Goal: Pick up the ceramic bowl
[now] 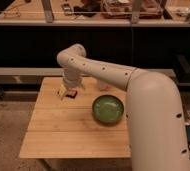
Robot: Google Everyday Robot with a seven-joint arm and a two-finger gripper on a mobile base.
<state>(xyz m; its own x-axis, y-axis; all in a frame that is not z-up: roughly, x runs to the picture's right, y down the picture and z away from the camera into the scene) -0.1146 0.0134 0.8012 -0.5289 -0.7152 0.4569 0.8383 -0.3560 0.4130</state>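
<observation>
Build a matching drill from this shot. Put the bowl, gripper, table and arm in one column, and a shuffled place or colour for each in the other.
Column one
1. ceramic bowl
2. gripper
3. table
4. arm

Column two
A. pale wood
B. white with small dark dots
C. low over the table's far left part, apart from the bowl
D. green, sitting on the table's right side

Pairs: 1-D, 2-C, 3-A, 4-B

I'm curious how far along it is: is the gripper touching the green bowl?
Apart. The camera view shows the gripper near the table's far edge, with a strip of bare wood between it and the bowl.
</observation>
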